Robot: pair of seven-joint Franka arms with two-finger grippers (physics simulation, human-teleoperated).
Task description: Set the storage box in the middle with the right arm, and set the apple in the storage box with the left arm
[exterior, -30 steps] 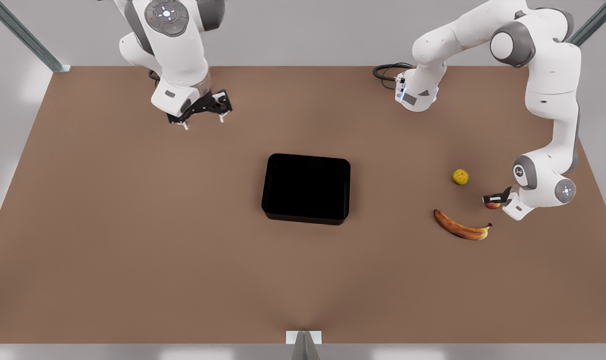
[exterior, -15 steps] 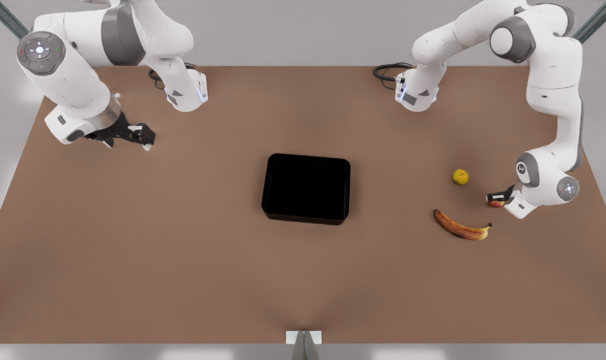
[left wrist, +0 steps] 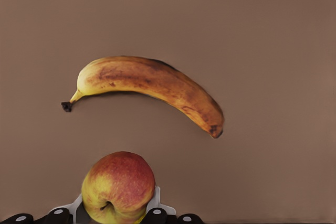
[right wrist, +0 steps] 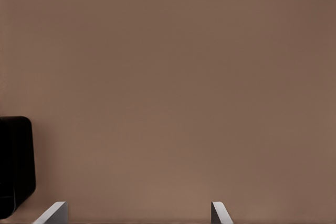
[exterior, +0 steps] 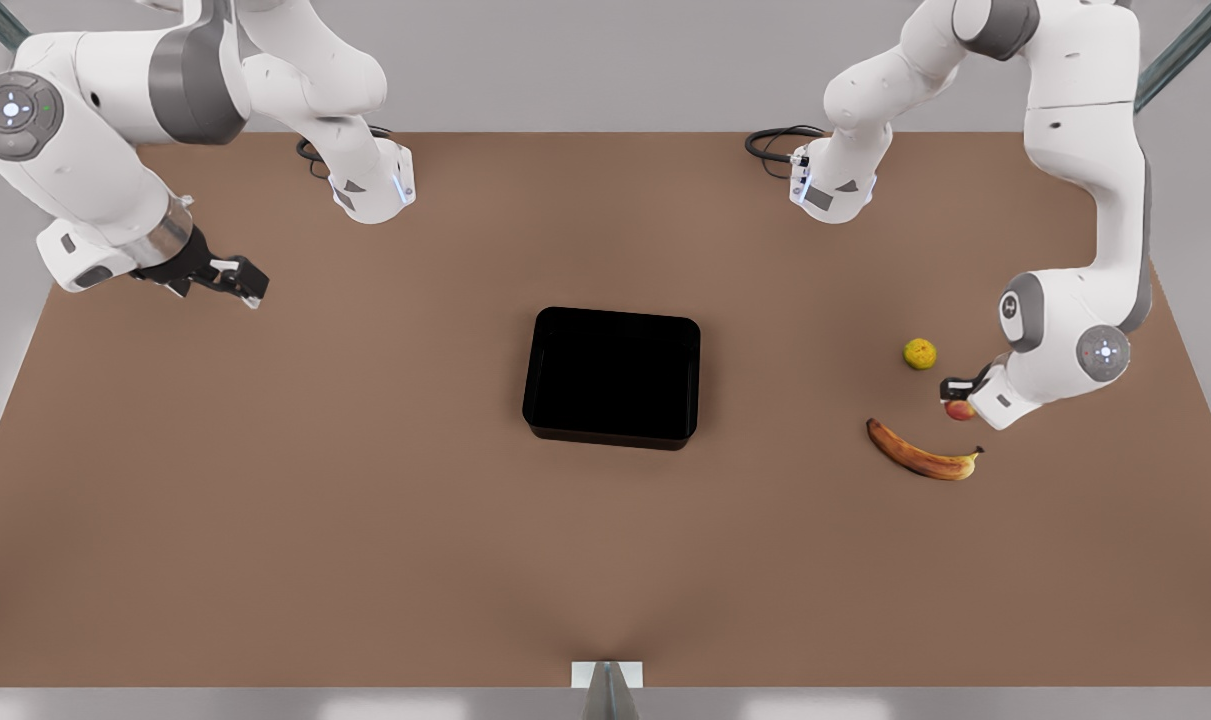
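Carrying apple (exterior: 959, 409) clamped in left gripper (exterior: 956, 397), near banana (exterior: 922, 455) at front view's right. Storage box (exterior: 612, 376) already mid-surface; next calls for lift and traverse to box. Right gripper (exterior: 227, 281) parked far off, fingers apart. Since earlier: apple shifted boxward, right arm withdrawn.

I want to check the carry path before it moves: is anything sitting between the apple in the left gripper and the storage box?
Nothing visible blocks it. The left gripper is shut on the apple; the bare table runs from there to the storage box. The banana and yellow-green fruit flank the start of that line. The right gripper waits far off.
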